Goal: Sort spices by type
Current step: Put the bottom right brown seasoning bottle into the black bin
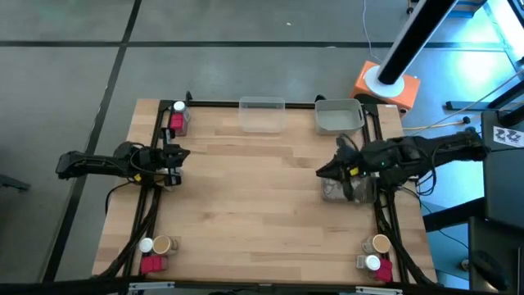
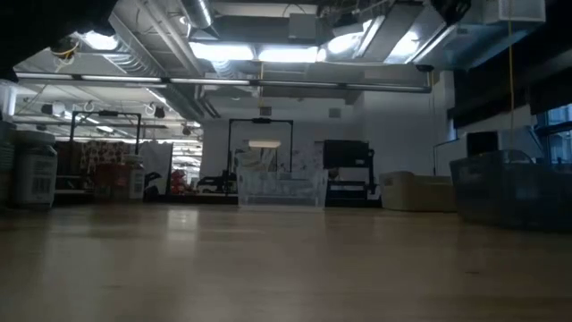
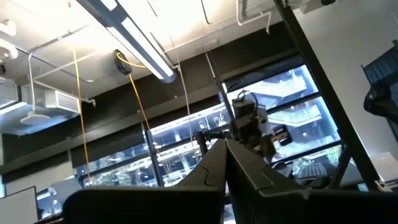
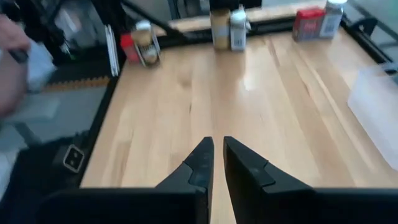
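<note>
The spices stand in small groups at the table's corners. A white-lidded jar point(image 1: 178, 106) and a red packet point(image 1: 175, 122) are at the far left. A tan jar point(image 1: 162, 244), a white-lidded jar point(image 1: 146, 244) and a red packet point(image 1: 152, 263) are at the near left. A tan jar point(image 1: 381, 243) and a white-lidded jar point(image 1: 372, 262) are at the near right. My left gripper point(image 1: 177, 156) is shut at the left edge and points up at the ceiling point(image 3: 225, 163). My right gripper point(image 1: 322, 172) is shut above the bare wood right of centre point(image 4: 217, 163). Neither holds anything.
A clear tray point(image 1: 262, 115) and a grey tray point(image 1: 339, 116) stand at the far edge. Another clear tray point(image 1: 337, 192) lies under my right arm. Black rails point(image 1: 155, 205) run along both sides. A person's hand point(image 4: 11, 56) shows off the table. The middle is bare wood point(image 1: 254, 197).
</note>
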Robot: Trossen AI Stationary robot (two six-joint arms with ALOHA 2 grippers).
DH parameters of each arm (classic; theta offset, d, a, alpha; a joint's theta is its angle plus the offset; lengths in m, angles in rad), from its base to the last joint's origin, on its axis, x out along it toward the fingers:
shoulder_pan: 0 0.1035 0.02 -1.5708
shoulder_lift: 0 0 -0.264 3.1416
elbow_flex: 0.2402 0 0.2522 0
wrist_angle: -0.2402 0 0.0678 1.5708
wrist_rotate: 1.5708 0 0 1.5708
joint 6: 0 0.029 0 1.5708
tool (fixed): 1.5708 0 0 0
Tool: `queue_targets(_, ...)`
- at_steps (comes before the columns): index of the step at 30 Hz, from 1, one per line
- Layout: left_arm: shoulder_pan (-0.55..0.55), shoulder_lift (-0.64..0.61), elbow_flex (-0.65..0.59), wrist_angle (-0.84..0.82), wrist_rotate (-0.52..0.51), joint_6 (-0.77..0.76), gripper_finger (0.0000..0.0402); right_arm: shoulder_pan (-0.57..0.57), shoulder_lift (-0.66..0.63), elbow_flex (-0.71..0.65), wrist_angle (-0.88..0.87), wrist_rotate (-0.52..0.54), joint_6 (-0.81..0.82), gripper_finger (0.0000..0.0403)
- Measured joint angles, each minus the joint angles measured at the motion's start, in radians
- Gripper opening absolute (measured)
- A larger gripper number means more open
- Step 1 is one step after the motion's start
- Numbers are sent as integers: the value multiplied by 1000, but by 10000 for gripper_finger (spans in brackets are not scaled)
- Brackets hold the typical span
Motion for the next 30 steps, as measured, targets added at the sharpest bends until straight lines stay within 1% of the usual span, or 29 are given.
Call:
queue_targets(3,0,0,0,0,0,-9,0,87,80,111,-113,71,71,39)
queue_targets(7,0,0,0,-1,0,-14,0,201,180,235,-257,126,191,39)
queue_targets(12,-1,1,0,-19,0,-22,0,308,296,339,-487,136,399,39)
queue_targets(15,-1,1,0,-18,0,-9,0,362,344,361,-615,121,531,39)
queue_targets(17,-1,1,0,-11,0,-8,0,391,367,361,-679,74,617,39)
queue_targets(22,-1,1,0,-7,0,3,0,460,410,361,-789,-106,842,40)
queue_targets(25,-1,1,0,-7,0,-7,0,519,437,361,-832,-164,1001,40)
queue_targets(30,-1,1,0,-9,0,-43,0,614,487,361,-823,-311,1209,40)
